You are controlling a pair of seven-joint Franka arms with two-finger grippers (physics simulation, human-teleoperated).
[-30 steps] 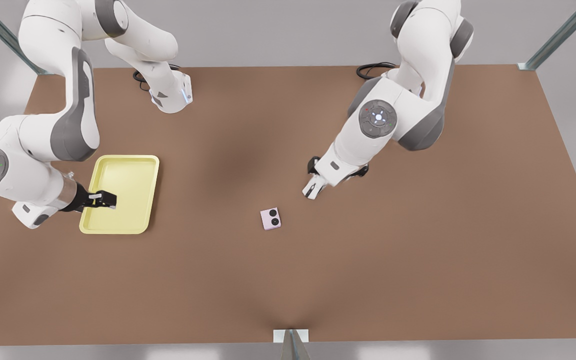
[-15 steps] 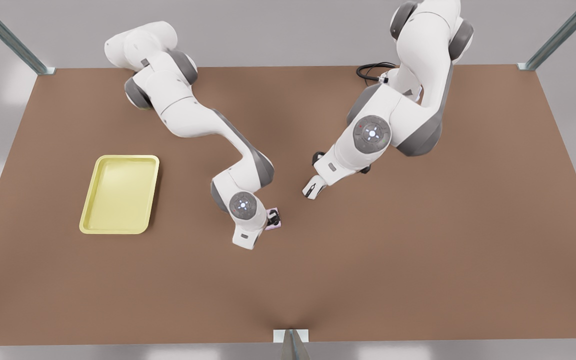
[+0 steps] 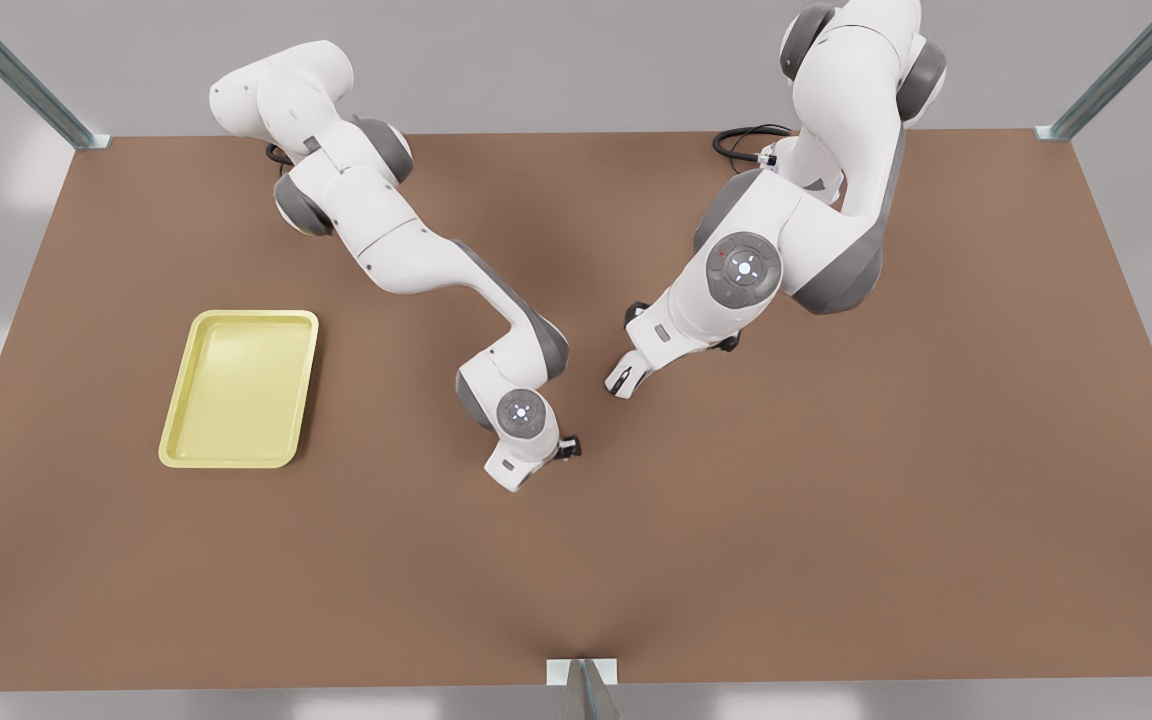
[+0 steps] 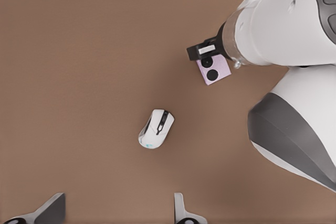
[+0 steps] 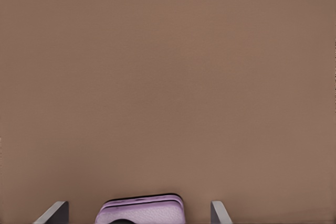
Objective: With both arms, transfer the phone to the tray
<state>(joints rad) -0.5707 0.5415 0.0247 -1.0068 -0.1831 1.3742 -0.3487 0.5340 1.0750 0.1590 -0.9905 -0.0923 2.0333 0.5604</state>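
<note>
Phone (image 4: 214,70): on the table at frame centre of the front view, under the right gripper (image 3: 564,450), whose spread fingers straddle it, not yet clamped.
Tray (image 3: 239,388): far off, middle left.
Left gripper (image 4: 118,211): open, waits above the mouse (image 4: 156,128).
Transfer: 0 steps done.
</note>
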